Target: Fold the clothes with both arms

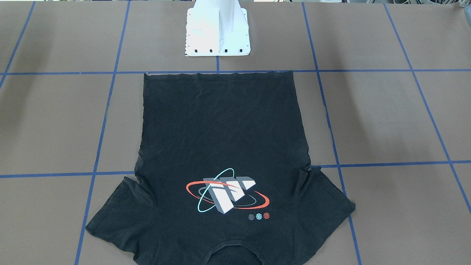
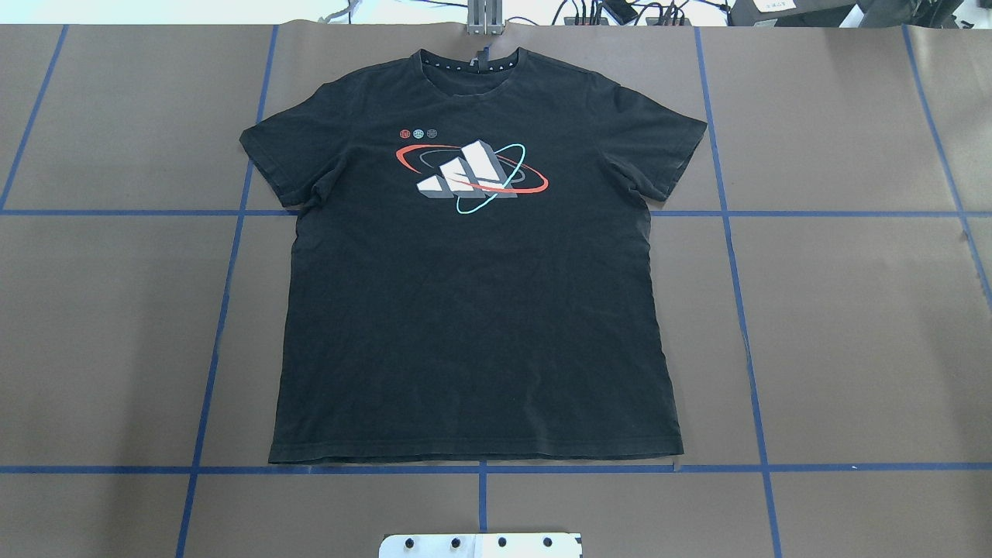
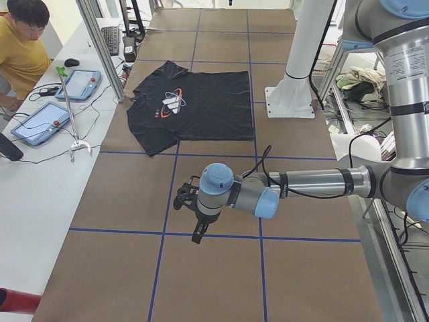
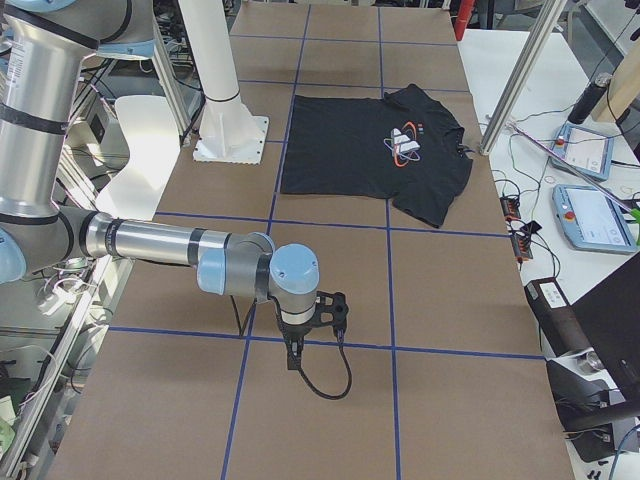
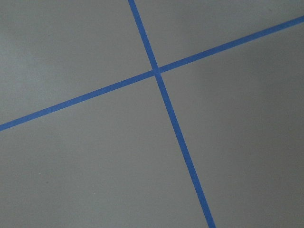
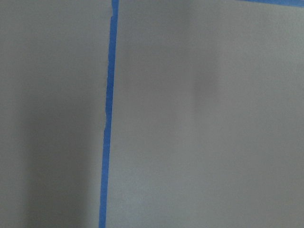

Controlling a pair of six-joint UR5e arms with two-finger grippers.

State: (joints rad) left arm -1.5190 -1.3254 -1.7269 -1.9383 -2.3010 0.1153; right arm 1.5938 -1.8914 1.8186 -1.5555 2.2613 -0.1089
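No words or numbers can be read. The black T-shirt (image 2: 473, 325) carries a wordless three-bar logo (image 2: 465, 177) and three tiny round emblems (image 2: 418, 133).

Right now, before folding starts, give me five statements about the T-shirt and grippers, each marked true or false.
1. The black T-shirt lies flat with its chest graphic up. True.
2. Its collar points at the white pedestal. False: the hem lies nearest the pedestal.
3. The left gripper holds the shirt. False: it hangs over bare table, apart from the shirt.
4. The right gripper is also apart from the shirt. True.
5. Both sleeves lie spread out. True.
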